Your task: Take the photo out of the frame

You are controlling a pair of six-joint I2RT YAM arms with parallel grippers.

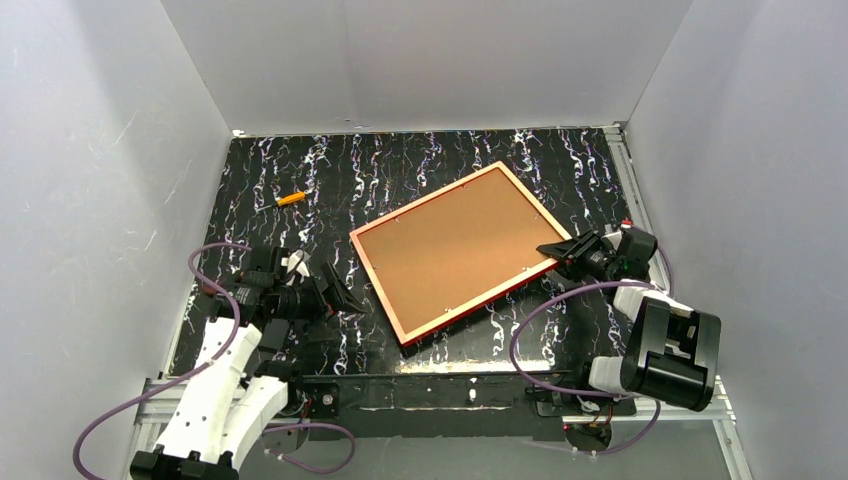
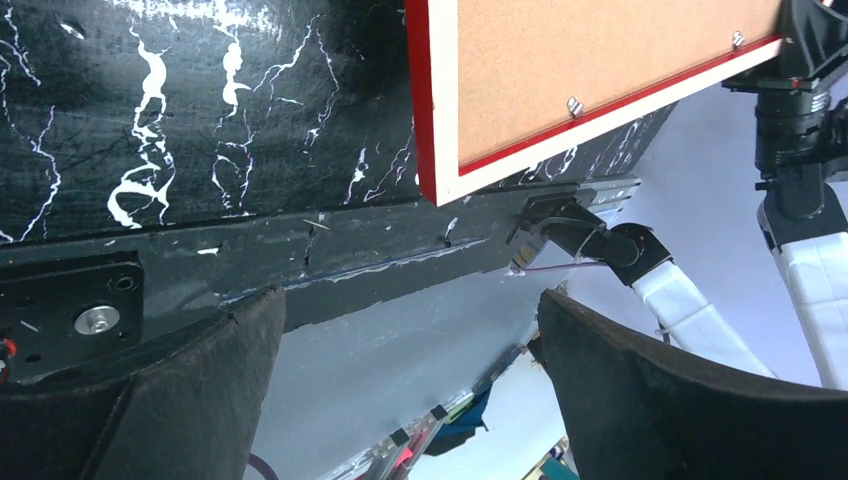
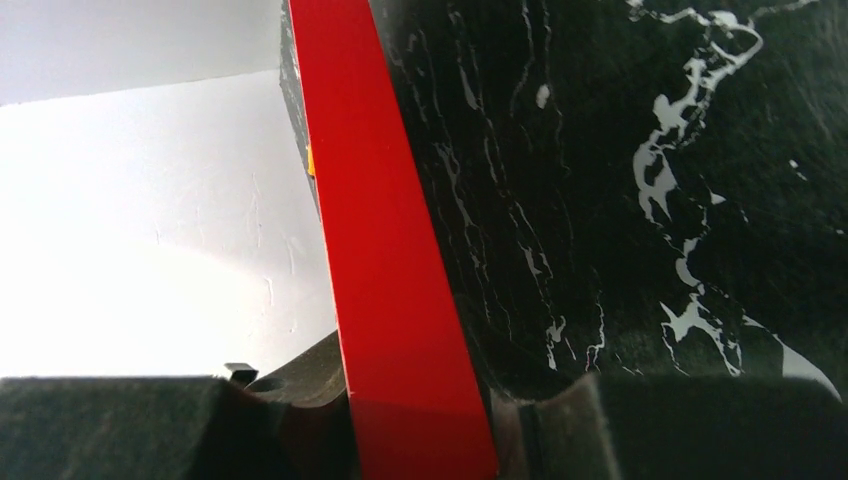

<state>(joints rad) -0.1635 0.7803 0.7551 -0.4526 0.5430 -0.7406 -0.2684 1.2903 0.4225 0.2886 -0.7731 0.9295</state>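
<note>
On the far left the left gripper point(image 1: 348, 297) hangs low over the near part of the worktop point(image 1: 450, 150), its jaws wide apart with nothing between them, pointing towards the frame. Behind it, further back on the worktop and well apart from everything else, lies a small orange-handled tool point(image 1: 290, 198).

In the middle lies the frame point(image 1: 478, 303), turned at a slant, face down, its pale rim up and its red side showing along the near edge. The photo point(image 1: 455, 250) sits inside it, only its brown board back in view, held by small metal tabs point(image 2: 574, 104) along the rim. The frame's near corner lies close to the front edge of the worktop.

On the right the right gripper point(image 1: 552, 253) is closed on the frame's right edge; the wrist view shows the red edge running between its two fingers. Whether that side is lifted off the surface is not clear.

The worktop is black with white marble-like veins. Plain pale walls point(image 1: 400, 60) close it in on the left, back and right. Purple cables loop by both arms.
</note>
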